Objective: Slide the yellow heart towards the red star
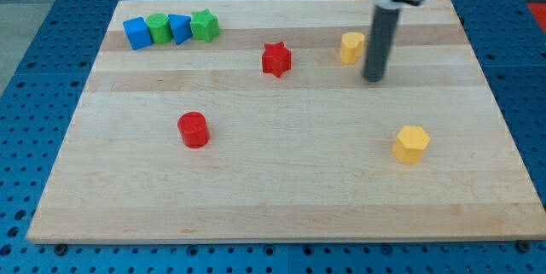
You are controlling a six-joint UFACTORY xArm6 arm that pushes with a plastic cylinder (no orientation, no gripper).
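The yellow heart lies on the wooden board toward the view's top right. The red star lies to its left, a short gap away. My tip stands just to the right of the yellow heart and slightly below it, close to it; I cannot tell whether they touch. The rod rises from the tip toward the view's top.
A red cylinder sits left of centre. A yellow hexagon sits at the lower right. A row of a blue block, a green block, a blue block and a green star lies at the top left.
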